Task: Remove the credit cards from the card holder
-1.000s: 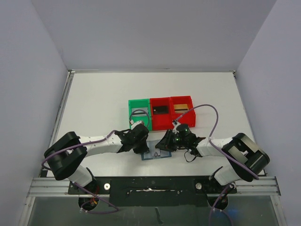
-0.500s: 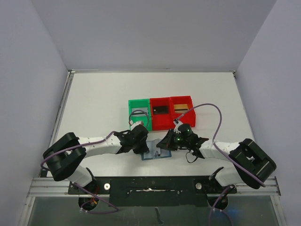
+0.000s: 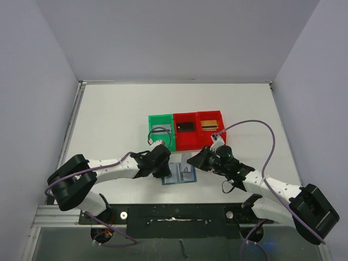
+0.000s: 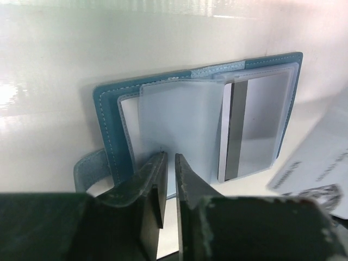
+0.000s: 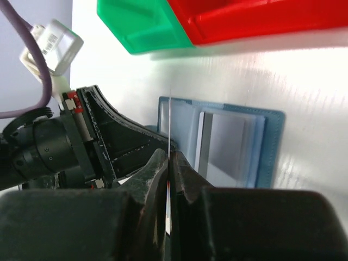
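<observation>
The blue card holder [image 3: 175,180] lies open on the table between my grippers. In the left wrist view it [image 4: 106,125] shows clear sleeves, and a grey card with a dark stripe [image 4: 253,128] sits in the right sleeve. My left gripper [image 3: 165,169] is shut, its tips [image 4: 168,157] resting on the holder's left sleeve. My right gripper [image 3: 194,161] is shut on a thin card [image 5: 169,125] seen edge-on. It holds the card just above the holder's [image 5: 274,147] right side.
A green bin [image 3: 153,120] and two red bins [image 3: 176,136] [image 3: 222,132] stand in a row just behind the holder; the red ones hold a dark card and a gold card. A white printed sheet [image 4: 321,168] shows at the right edge of the left wrist view.
My right gripper has pulled back to the right and up from the holder with the card in it, and its arm has stretched out. My left gripper stays on the holder.
</observation>
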